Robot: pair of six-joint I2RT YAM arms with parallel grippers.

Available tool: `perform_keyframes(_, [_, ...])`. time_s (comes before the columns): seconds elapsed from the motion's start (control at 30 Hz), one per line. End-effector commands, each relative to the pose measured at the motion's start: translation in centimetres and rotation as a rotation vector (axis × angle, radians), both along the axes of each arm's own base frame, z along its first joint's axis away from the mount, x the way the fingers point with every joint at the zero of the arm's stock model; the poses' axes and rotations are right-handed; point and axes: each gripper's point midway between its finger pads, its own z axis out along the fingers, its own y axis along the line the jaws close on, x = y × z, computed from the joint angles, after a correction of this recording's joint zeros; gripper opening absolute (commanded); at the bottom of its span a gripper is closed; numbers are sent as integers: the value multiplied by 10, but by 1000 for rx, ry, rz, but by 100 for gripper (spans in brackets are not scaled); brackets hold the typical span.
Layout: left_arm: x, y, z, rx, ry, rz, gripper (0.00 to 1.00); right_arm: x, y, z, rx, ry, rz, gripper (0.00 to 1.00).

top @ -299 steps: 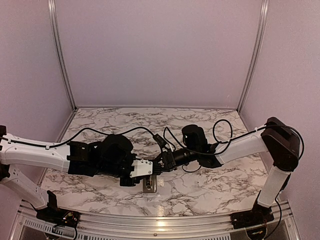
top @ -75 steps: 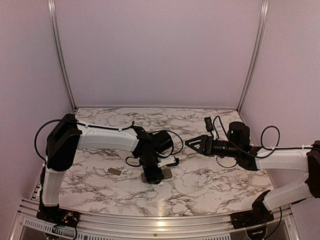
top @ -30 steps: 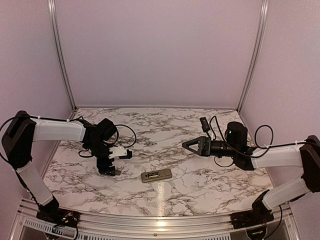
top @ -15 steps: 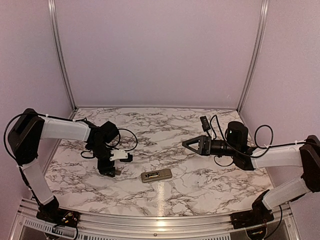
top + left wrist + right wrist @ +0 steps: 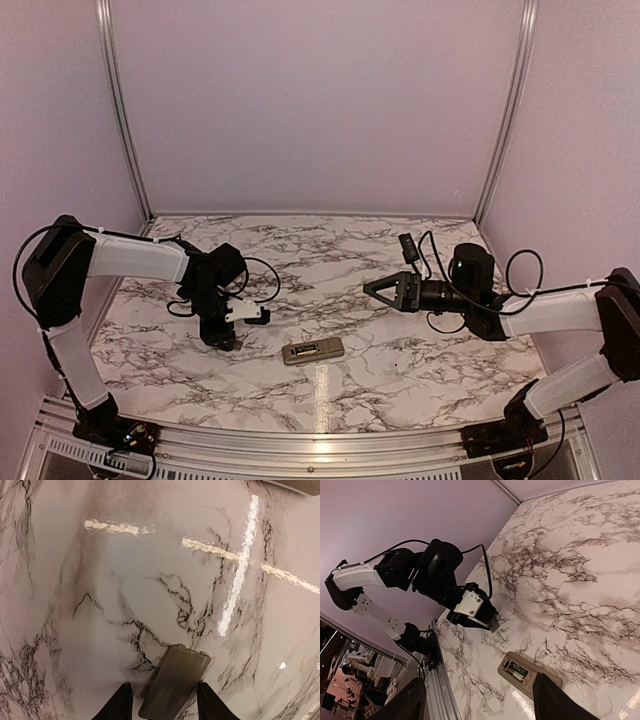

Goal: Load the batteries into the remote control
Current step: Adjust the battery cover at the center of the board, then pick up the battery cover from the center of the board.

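Observation:
The remote control lies back-up near the front middle of the marble table. Two batteries sit side by side in the dark recess of the remote control. To its left, my left gripper points down at the table. A flat grey-beige cover piece lies between that gripper's fingertips, with a thin gap still showing on its left side. The right wrist view shows this cover piece at the left gripper's tip. My right gripper hovers open and empty, right of the remote.
An aluminium rail runs along the table's near edge. Pale walls with metal posts close in the back and sides. Loose cables hang from both wrists.
The left gripper has shifted slightly right and its jaws have narrowed around the cover piece. The remote and the right arm have stayed put.

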Motion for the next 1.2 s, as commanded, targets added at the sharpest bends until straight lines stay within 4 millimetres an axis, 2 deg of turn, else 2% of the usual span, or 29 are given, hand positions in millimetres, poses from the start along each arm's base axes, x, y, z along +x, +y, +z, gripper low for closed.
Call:
perform_keyframes(0.0, [-30, 12, -14, 58, 110, 17, 46, 4, 2, 6, 20, -8, 5, 71])
perform_keyframes(0.3, [-36, 6, 7, 0, 50, 20, 45, 5, 2, 7, 23, -6, 6, 71])
perform_keyframes(0.57, [-26, 9, 5, 22, 0, 50, 44, 4, 2, 9, 26, -7, 4, 71])
perform_keyframes(0.67, [-23, 10, 5, 30, -12, 56, 38, 4, 2, 8, 25, -6, 3, 71])
perform_keyframes(0.73, [-19, 6, 9, 23, -21, 61, 32, 4, 2, 8, 24, -3, 4, 71])
perform_keyframes(0.93, [-15, -13, 24, -8, -48, 94, 24, 6, 3, 10, 13, -8, 8, 71])
perform_keyframes(1.17, [-14, -46, 60, -73, -96, 117, 20, 6, 2, 1, -7, 13, 5, 71])
